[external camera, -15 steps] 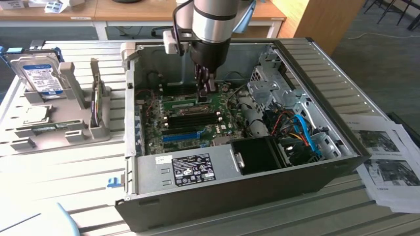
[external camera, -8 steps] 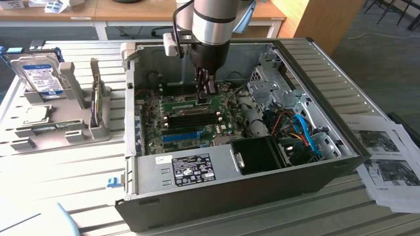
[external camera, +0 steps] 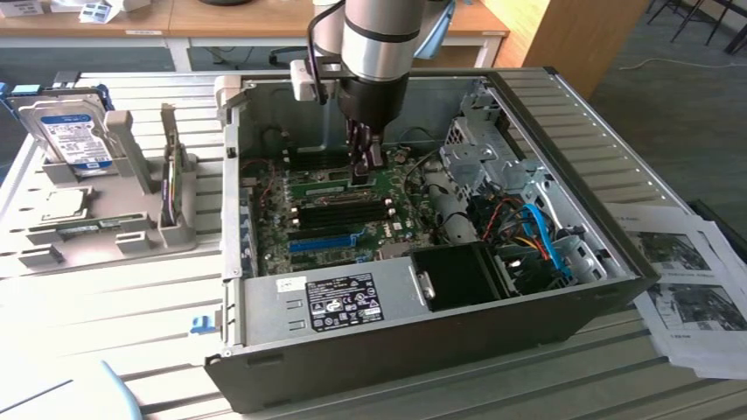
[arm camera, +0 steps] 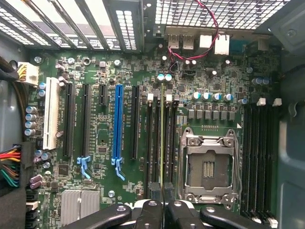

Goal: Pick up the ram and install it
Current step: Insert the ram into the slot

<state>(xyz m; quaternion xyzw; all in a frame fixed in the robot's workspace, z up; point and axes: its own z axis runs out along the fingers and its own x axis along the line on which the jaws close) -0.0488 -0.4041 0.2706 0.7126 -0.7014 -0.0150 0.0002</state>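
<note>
My gripper [external camera: 364,166] is deep inside the open computer case [external camera: 583,140], low over the green motherboard [external camera: 391,219]. It is shut on the ram [arm camera: 162,143], which the wrist view shows edge-on as a thin green line running out from between the black fingers [arm camera: 151,210]. The ram lies along the bank of black memory slots [arm camera: 153,143] beside the empty CPU socket [arm camera: 209,167], in line with one slot. Whether its lower edge sits in the slot or just above it I cannot tell.
A long blue slot [arm camera: 118,124] and a white slot [arm camera: 51,119] lie beside the memory bank. A second bank of slots [arm camera: 257,152] runs past the socket. Outside the case, a grey rack [external camera: 105,227] holds a hard drive [external camera: 70,131]; papers [external camera: 688,280] lie at the exterior view's right.
</note>
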